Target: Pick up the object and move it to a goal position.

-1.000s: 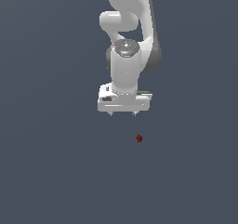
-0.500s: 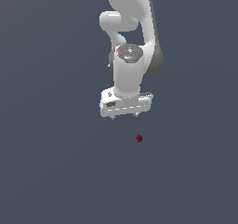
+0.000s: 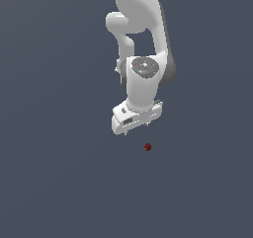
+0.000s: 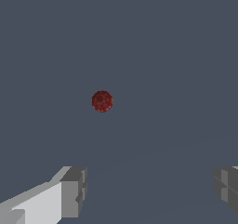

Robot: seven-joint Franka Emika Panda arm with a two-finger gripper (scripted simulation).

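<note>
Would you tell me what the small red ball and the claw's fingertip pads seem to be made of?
Red ball: dark red, mottled with lighter speckles and no shine, so a matte, rough-looking surface; the actual material is left open by the render. Fingertip pads: flat grey, blocky and dull, perhaps rubber or plastic. Claw body: smooth white, plastic-like.

The object [image 3: 147,146] is a tiny dark red ball, mottled on its surface. It lies alone on plain grey ground.

Simulated test scene, not a real room, flat uniform slate-grey backdrop filling both views, no walls or furnishings, smooth shadeless rendering, plain white robot arm [image 3: 141,44], blocky grey fingers [image 4: 74,190], one small dark red object [image 3: 147,146].
</note>
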